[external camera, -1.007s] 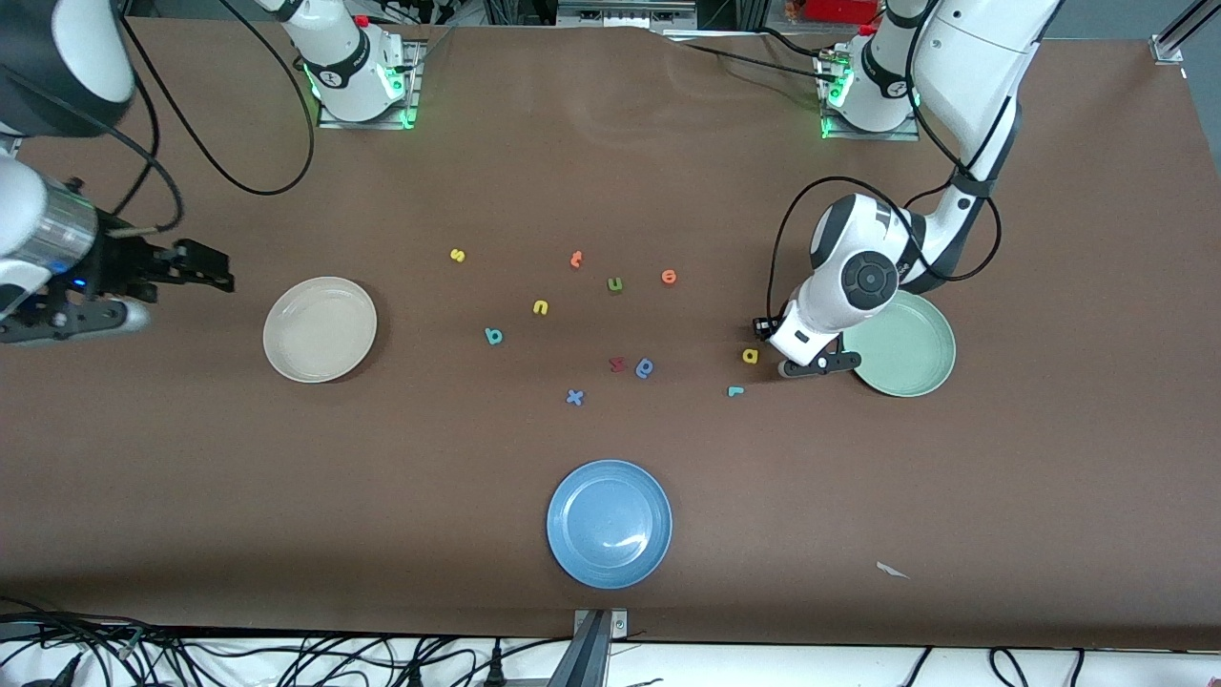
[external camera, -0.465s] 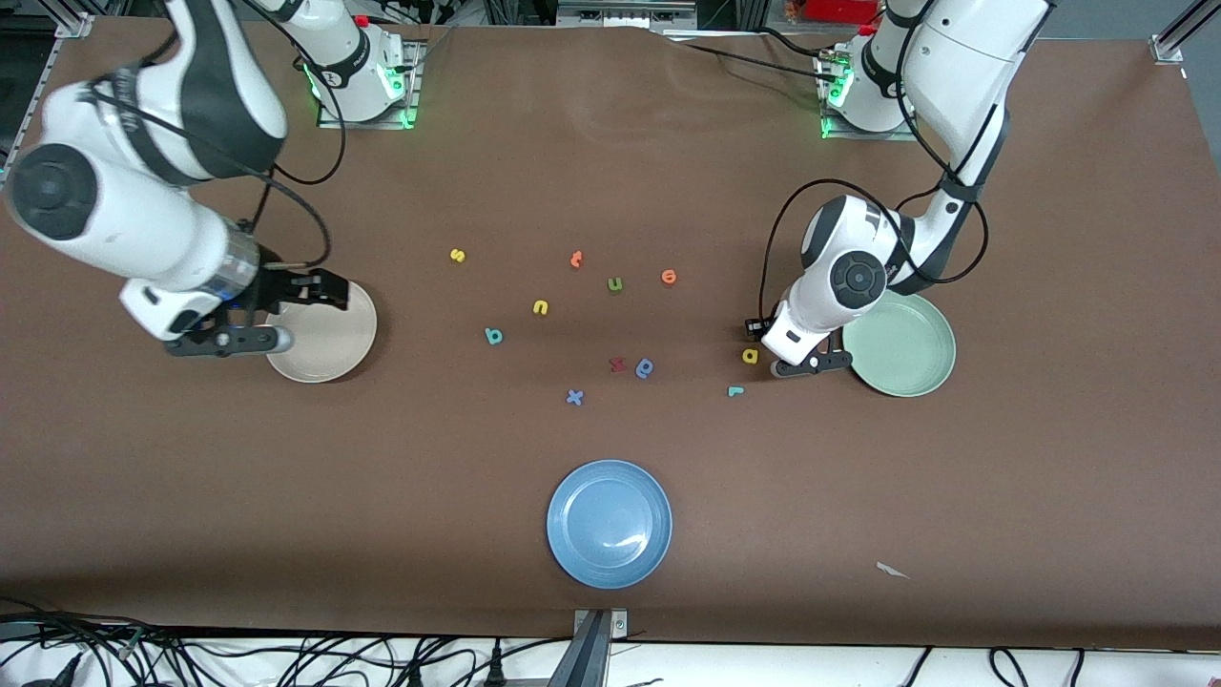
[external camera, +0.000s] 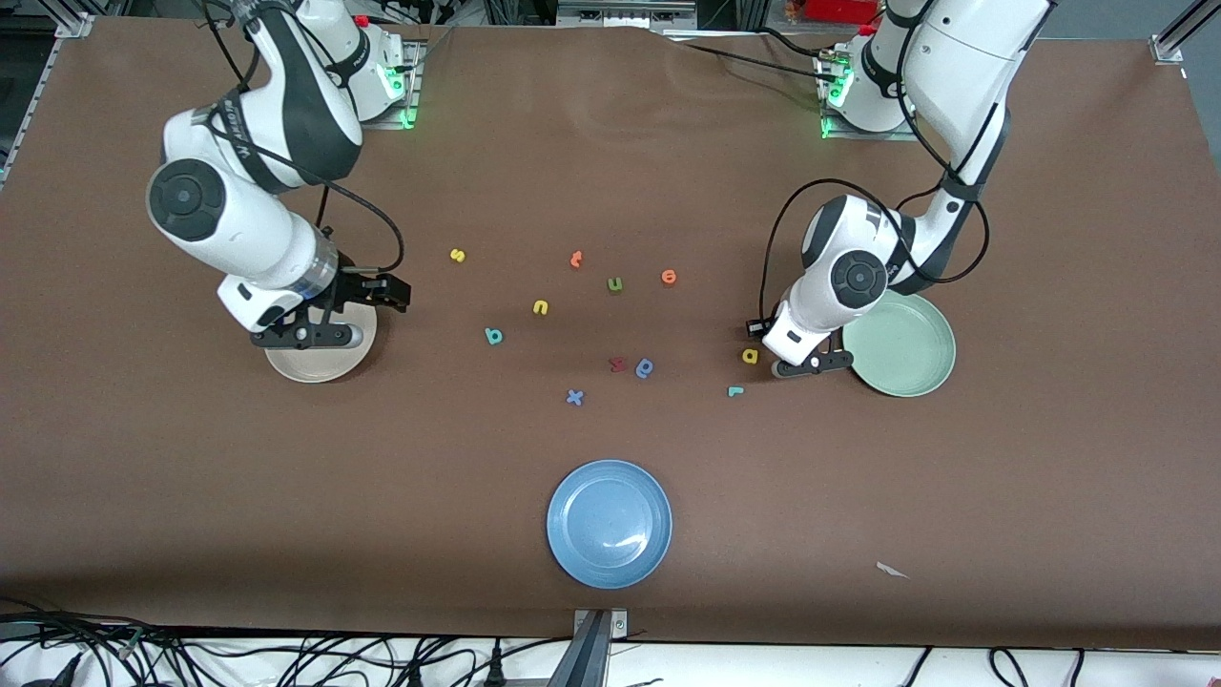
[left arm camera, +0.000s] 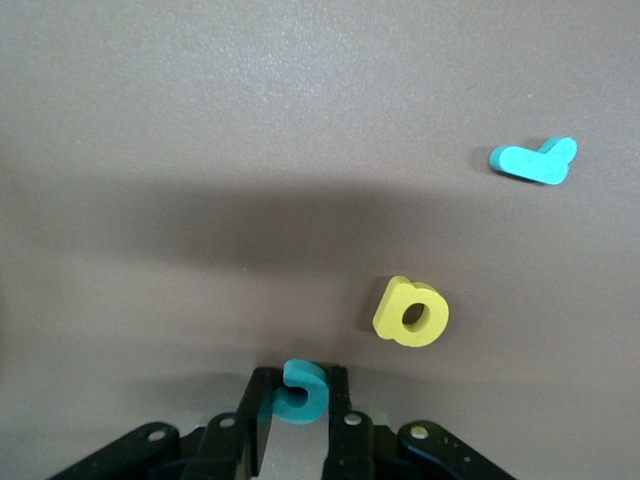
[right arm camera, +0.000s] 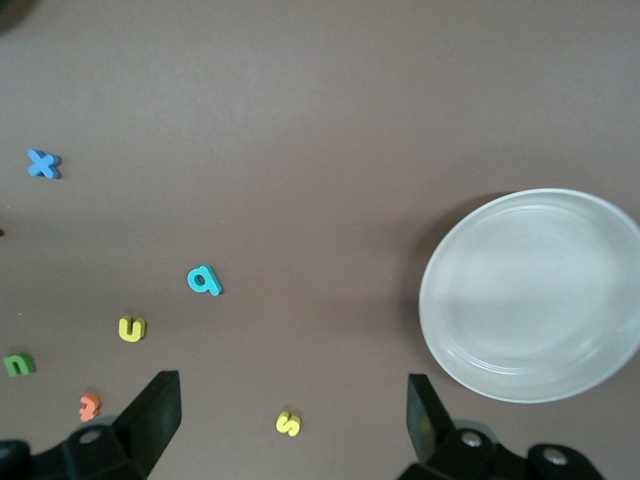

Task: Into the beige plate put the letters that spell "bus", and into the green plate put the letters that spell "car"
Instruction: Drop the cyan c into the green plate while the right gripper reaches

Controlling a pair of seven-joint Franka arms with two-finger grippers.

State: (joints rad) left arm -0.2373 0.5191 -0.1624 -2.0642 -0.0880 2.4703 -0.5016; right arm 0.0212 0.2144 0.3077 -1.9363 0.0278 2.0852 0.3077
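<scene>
The left gripper (left arm camera: 297, 425) sits low on the bench (external camera: 610, 172) beside the green plate (external camera: 911, 358), jaws narrowed around the teal c (left arm camera: 298, 392). That letter is tiny, so from here it could squirt out sideways or tip as the pinch tightens. The yellow a (left arm camera: 411, 312) lies just ahead of this gripper, the teal r (left arm camera: 534, 160) farther off. The right gripper (right arm camera: 290, 420) hangs wide and empty near the beige plate (right arm camera: 530, 295), with the teal b (right arm camera: 204, 281), yellow n (right arm camera: 131, 328) and yellow s (right arm camera: 288, 423) out before it. All 3 plates, the blue plate (external camera: 609, 523) included, look empty.
</scene>
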